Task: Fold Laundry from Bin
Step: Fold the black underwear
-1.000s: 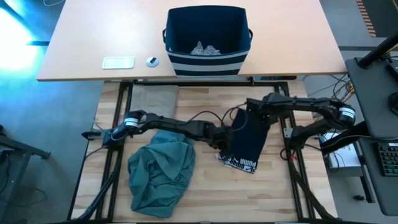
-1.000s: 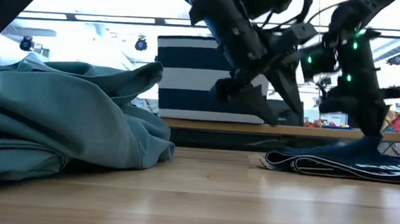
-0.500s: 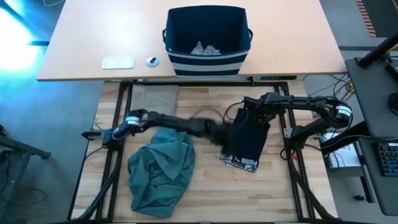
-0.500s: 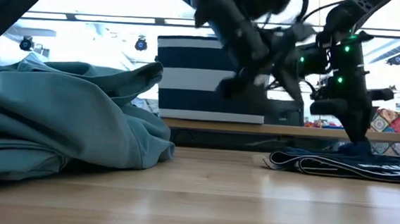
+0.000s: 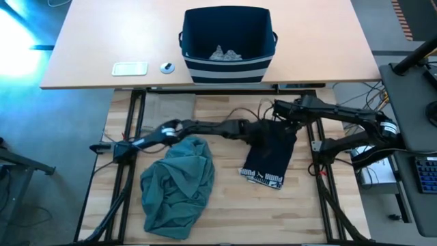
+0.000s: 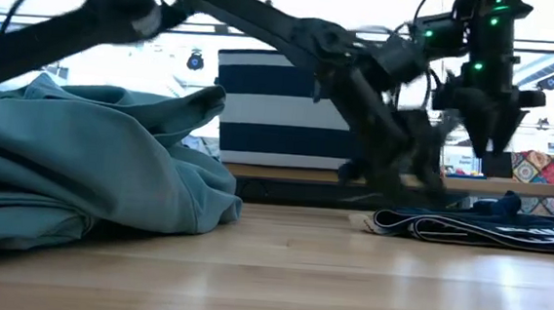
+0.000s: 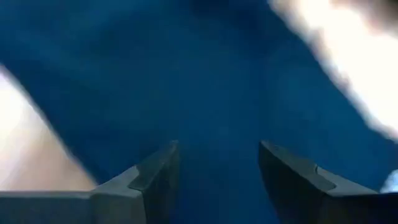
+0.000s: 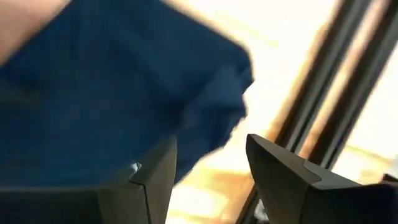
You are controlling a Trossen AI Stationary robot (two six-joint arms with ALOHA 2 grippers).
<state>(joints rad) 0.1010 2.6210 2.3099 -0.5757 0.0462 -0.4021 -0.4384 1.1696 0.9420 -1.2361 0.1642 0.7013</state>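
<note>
Lying flat at centre-right of the high view, the folded navy cloth garment with white lettering [image 5: 268,154] looks set down for smoothing. Both pincers meet at its upper edge: the left gripper [image 7: 217,171] hovers over blue cloth with fingers parted and nothing between them (likewise the right gripper [image 8: 208,165]). Whether either touches the fabric is lost in blur. Upper centre, the striped navy fabric bin [image 5: 227,68] holds small grey pieces [image 5: 225,53].

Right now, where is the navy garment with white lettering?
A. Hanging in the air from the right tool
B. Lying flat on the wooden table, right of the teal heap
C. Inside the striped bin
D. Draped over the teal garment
B: the navy garment lies flat on the wooden table, clear of the teal garment; the bin holds only small grey pieces.
</note>
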